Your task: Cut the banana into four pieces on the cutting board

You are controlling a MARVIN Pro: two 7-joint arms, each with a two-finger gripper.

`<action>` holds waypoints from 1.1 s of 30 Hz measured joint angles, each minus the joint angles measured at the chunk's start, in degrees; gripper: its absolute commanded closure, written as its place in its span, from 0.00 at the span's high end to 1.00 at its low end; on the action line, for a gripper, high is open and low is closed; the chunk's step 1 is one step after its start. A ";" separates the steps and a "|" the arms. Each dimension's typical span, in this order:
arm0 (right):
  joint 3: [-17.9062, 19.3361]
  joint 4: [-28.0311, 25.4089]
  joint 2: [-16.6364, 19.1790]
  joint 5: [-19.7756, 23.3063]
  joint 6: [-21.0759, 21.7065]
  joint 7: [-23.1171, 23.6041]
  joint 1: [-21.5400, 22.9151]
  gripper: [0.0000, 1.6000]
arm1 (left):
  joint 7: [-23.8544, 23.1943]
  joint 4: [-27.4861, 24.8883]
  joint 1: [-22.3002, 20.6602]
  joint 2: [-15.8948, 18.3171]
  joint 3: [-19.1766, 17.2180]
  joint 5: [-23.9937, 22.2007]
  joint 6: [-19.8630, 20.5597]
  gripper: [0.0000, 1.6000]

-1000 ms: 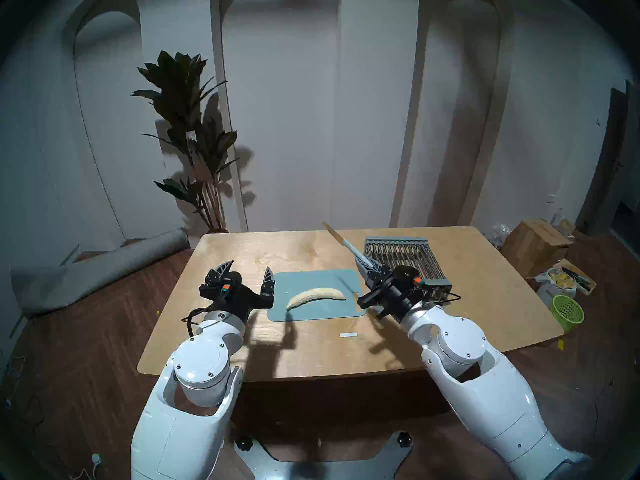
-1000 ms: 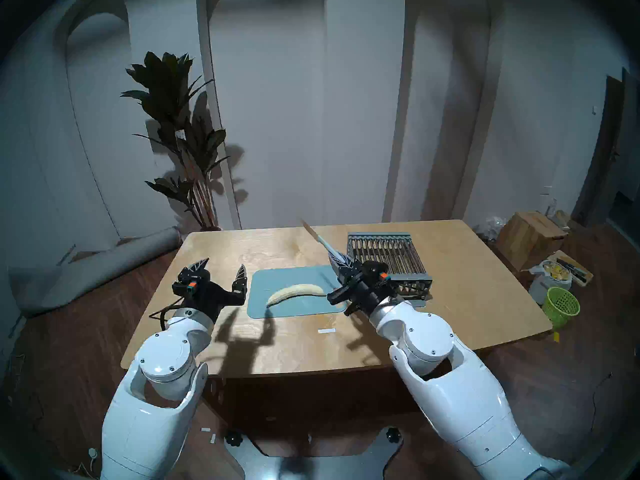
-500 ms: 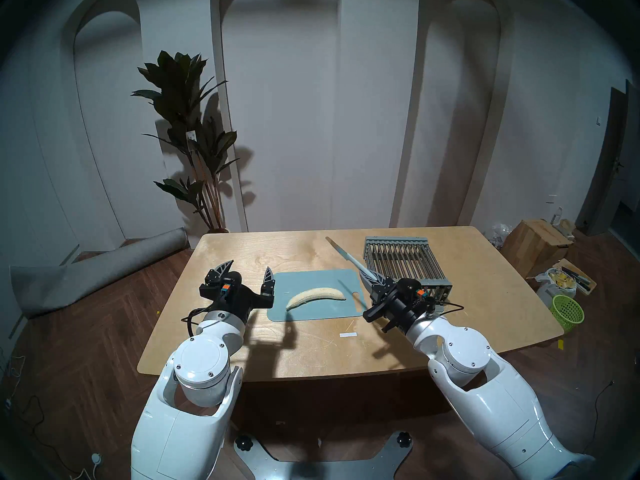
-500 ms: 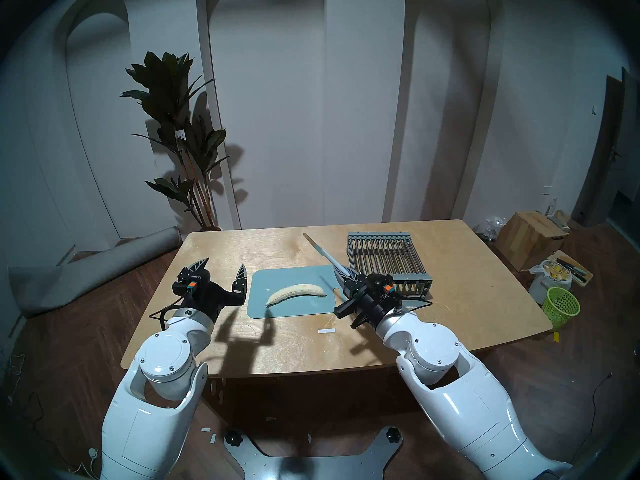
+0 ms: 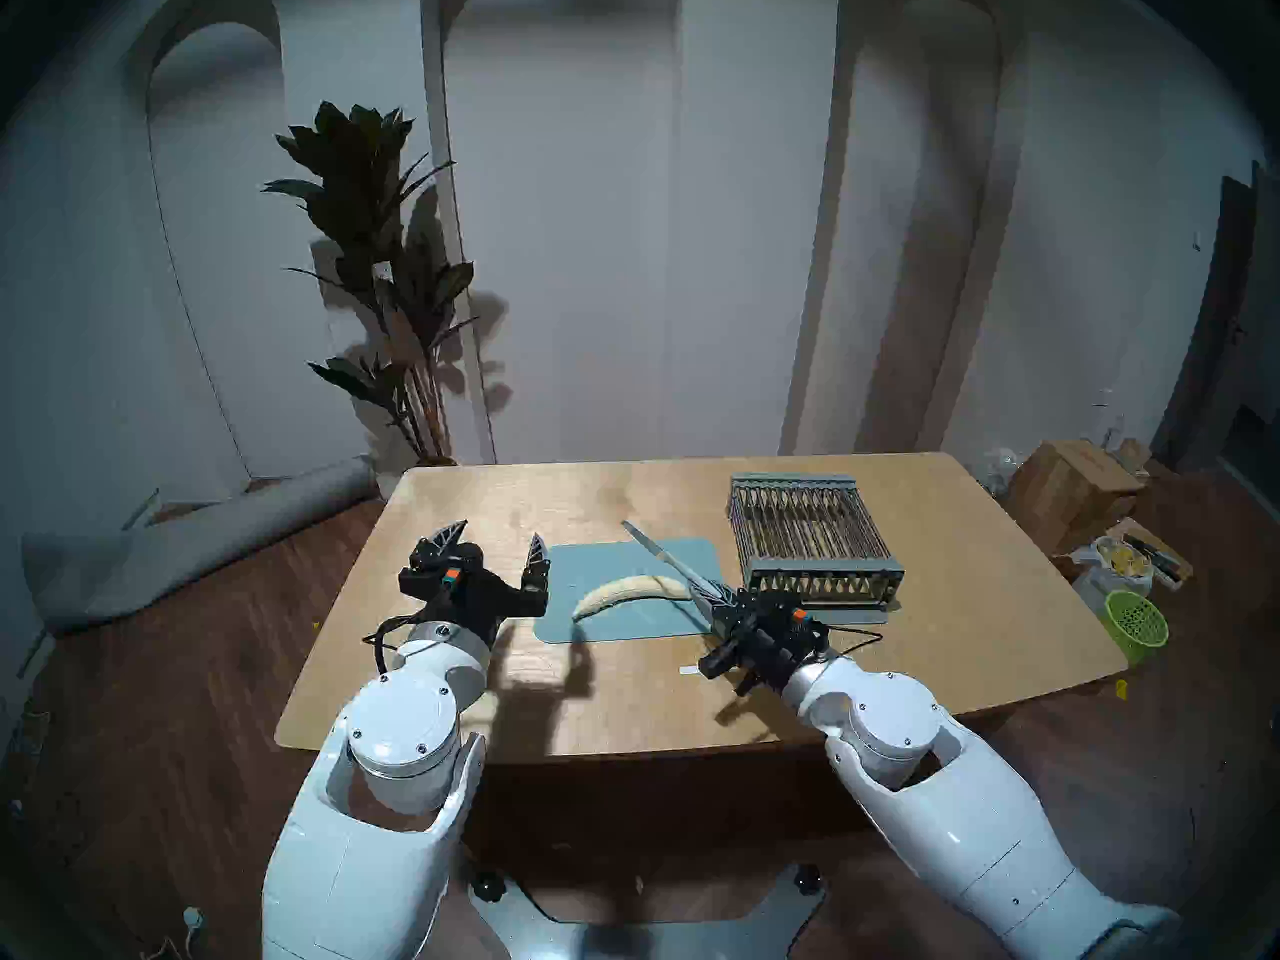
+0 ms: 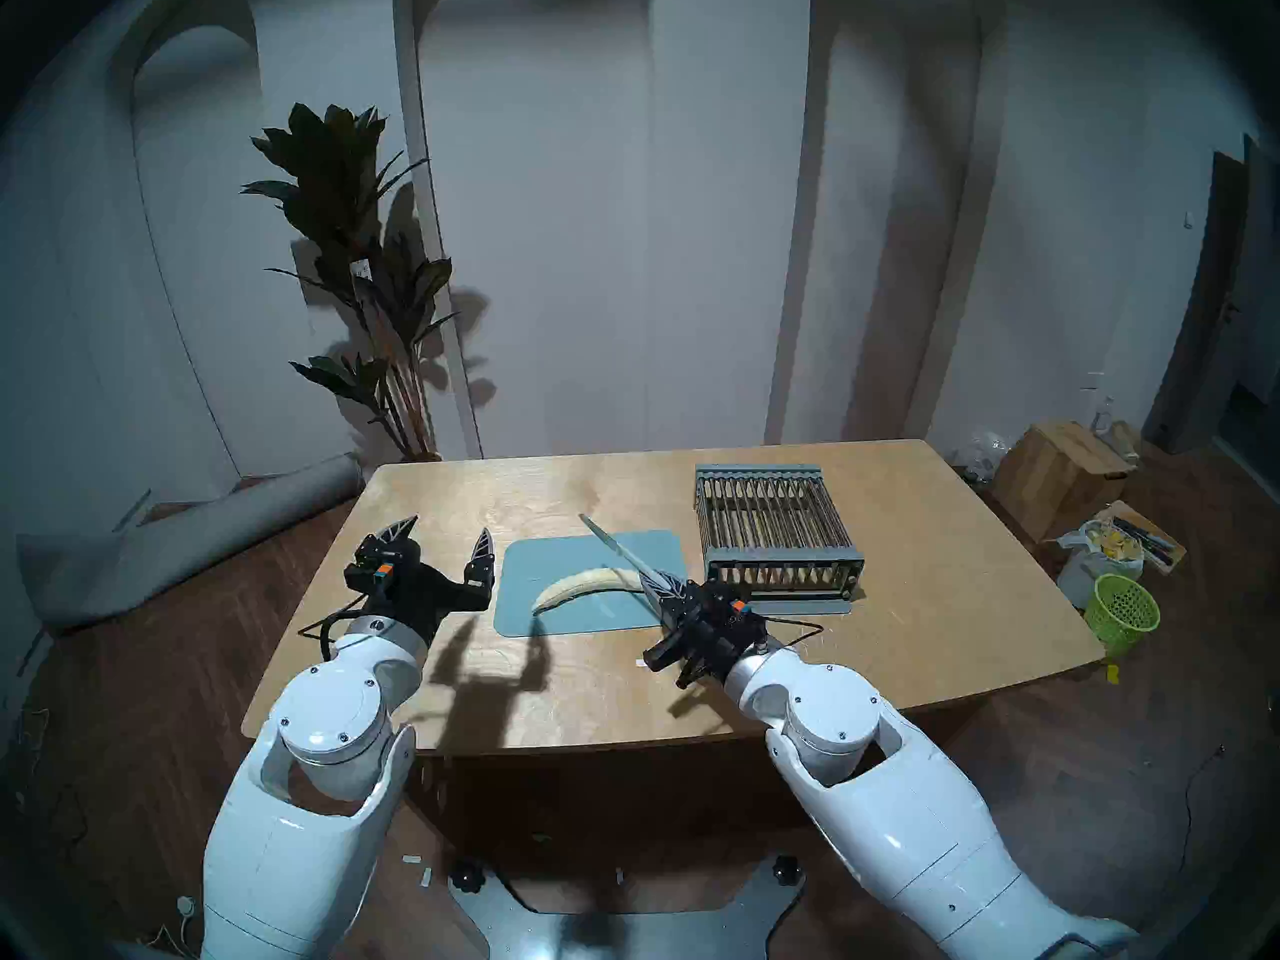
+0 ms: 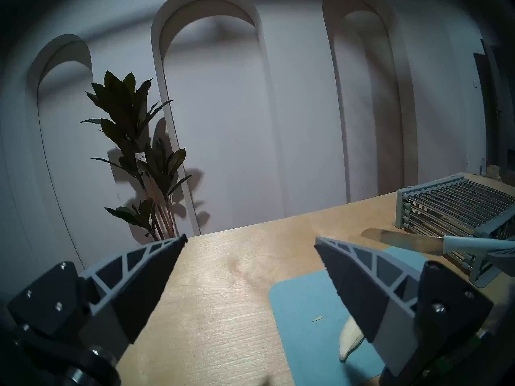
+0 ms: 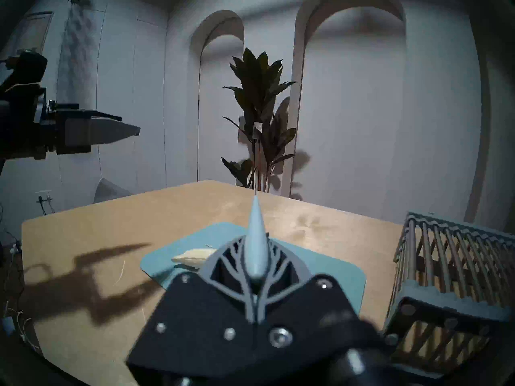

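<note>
A whole peeled banana (image 5: 627, 589) lies across the pale blue cutting board (image 5: 596, 557) at the table's middle. My right gripper (image 5: 713, 590) is shut on the pale blue handle of a knife (image 5: 647, 543). It hovers at the board's right end, and the blade points far-left just behind the banana's right end. I cannot tell whether the blade touches anything. My left gripper (image 5: 497, 532) is open and empty, raised beside the board's left edge. The left wrist view shows the banana's tip (image 7: 349, 341) and the knife (image 7: 404, 239). The right wrist view shows the knife handle (image 8: 256, 246) between my fingers.
A grey slatted wire rack (image 5: 810, 536) stands right of the board, close to my right gripper. A small white strip (image 5: 689, 669) lies on the table near the wrist. A green basket (image 5: 1136, 622) and boxes are on the floor right, a rolled mat (image 5: 194, 536) left.
My right arm has brought the knife down, left and toward me, from beside the rack to the board's right end. The left arm and the banana have not moved.
</note>
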 measured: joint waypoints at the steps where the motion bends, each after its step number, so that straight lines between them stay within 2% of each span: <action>1: -0.27 0.41 -0.16 -0.03 -0.03 0.22 0.31 0.00 | 0.00 0.00 0.00 0.00 0.00 0.00 0.00 1.00; 13: -2.25 0.27 -1.54 0.27 0.09 1.29 1.85 0.00 | 0.00 0.01 0.00 0.00 0.00 0.00 0.00 1.00; 23: -1.64 -3.27 -1.39 1.28 0.88 -1.04 -1.78 0.00 | 0.00 0.01 0.00 0.00 0.00 0.00 0.00 1.00; 33: -1.84 -2.13 -1.46 2.00 1.55 -1.23 -2.61 0.00 | 0.00 0.01 0.00 0.00 0.00 0.00 0.00 1.00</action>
